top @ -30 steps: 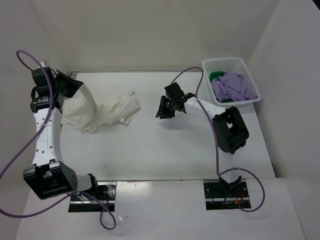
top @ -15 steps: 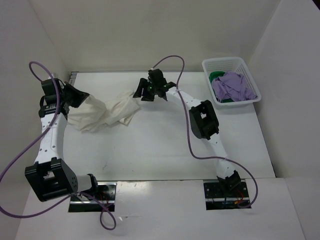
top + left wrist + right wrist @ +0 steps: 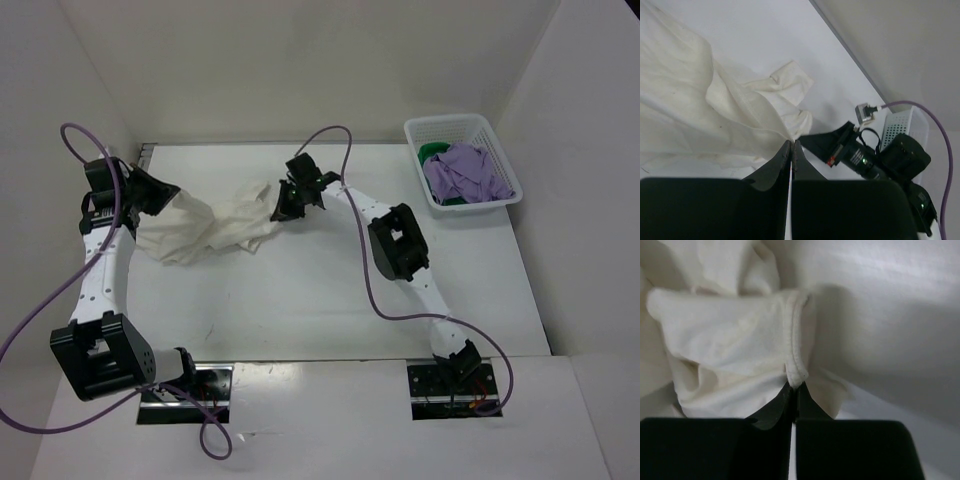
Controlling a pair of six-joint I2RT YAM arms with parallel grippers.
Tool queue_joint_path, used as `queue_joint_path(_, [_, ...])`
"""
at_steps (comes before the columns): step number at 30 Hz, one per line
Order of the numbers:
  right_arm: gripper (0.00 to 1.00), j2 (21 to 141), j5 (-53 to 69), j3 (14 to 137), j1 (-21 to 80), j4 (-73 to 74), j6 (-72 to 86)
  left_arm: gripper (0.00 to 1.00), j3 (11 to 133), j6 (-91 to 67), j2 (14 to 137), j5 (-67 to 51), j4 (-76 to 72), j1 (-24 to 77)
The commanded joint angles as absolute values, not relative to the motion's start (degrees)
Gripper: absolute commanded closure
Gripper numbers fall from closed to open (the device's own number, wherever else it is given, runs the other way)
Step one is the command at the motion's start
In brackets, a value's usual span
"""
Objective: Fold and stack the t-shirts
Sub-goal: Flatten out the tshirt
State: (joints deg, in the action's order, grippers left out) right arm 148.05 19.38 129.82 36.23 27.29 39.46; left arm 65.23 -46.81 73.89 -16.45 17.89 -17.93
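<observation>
A crumpled white t-shirt (image 3: pixel 215 225) lies stretched across the table's back left. My left gripper (image 3: pixel 160 195) is shut on its left end, the cloth pinched at the fingertips (image 3: pixel 791 142). My right gripper (image 3: pixel 281 205) is shut on the white t-shirt (image 3: pixel 740 345) at its right end, with a hemmed edge (image 3: pixel 796 365) caught between the tips. The right gripper (image 3: pixel 812 141) also shows in the left wrist view beyond the white cloth (image 3: pixel 715 110). A lavender t-shirt (image 3: pixel 465 172) lies in the basket over a green t-shirt (image 3: pixel 432 152).
The white lattice basket (image 3: pixel 450 126) stands at the table's back right corner. White walls close in the table at the back and both sides. Purple cables loop over both arms.
The right arm swung left from mid-table to the shirt's right end and its gripper closed on the hem. The left gripper lowered and shifted right with the cloth.
</observation>
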Motion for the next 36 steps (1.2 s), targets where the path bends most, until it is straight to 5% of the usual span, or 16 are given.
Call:
queue_joint_path(1, [1.00, 132.4, 16.8, 117.1, 37.2, 25.6, 38.5, 1.00, 64.2, -46.9, 73.9, -17.8, 14.4, -18.3])
queue_joint_path(13, [0.97, 86.9, 15.3, 57.4, 34.4, 26.4, 42.0, 1.00, 61.5, -48.0, 73.4, -18.4, 13.8, -17.2])
queue_joint_path(15, [0.80, 84.1, 15.3, 51.5, 34.4, 27.2, 42.5, 1.00, 59.4, -48.0, 72.9, -18.4, 13.8, -16.7])
queue_joint_path(18, [0.42, 80.3, 16.0, 49.7, 32.4, 27.2, 42.5, 1.00, 58.9, -48.6, 72.9, -19.5, 12.7, -16.7])
queue_joint_path(20, [0.35, 78.4, 16.0, 50.4, 31.6, 28.9, 42.5, 1.00, 59.4, -48.6, 72.9, -19.5, 12.7, -16.7])
queue_joint_path(27, [0.37, 74.9, 15.8, 40.7, 31.6, 24.1, 46.0, 1.00, 61.3, -48.6, 74.1, -19.0, 12.1, -15.6])
queue_joint_path(36, [0.42, 80.0, 12.7, 42.4, 33.7, 17.1, 41.4, 1.00, 63.2, -48.6, 78.0, -18.5, 10.4, -13.9])
